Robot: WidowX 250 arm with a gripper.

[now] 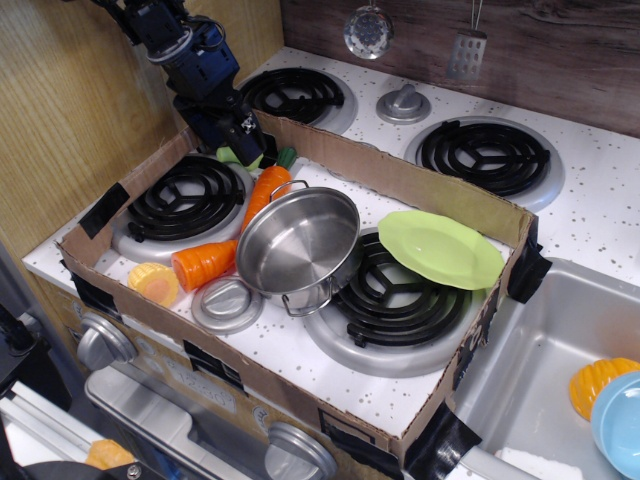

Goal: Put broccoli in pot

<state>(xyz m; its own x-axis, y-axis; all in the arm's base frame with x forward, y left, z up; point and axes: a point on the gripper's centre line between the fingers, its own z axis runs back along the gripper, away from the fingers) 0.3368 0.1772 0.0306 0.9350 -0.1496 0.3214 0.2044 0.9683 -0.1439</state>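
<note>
The broccoli (229, 155) is a small light-green lump in the back left corner of the cardboard box, mostly hidden under my gripper; only slivers of green show beside the fingers. My gripper (240, 138) is dark and hangs right over it, at the box's back wall. The jaws are open, not shut on the broccoli. The shiny steel pot (295, 245) stands empty in the middle of the box, tilted a little on the burner's edge, to the front right of the gripper.
An orange carrot (262, 190) lies between gripper and pot. An orange piece (205, 263), a yellow piece (155, 283) and a grey stove knob lie front left. A lime-green plate (440, 248) sits right of the pot. Cardboard walls (400, 178) ring the area; a sink (560, 370) is right.
</note>
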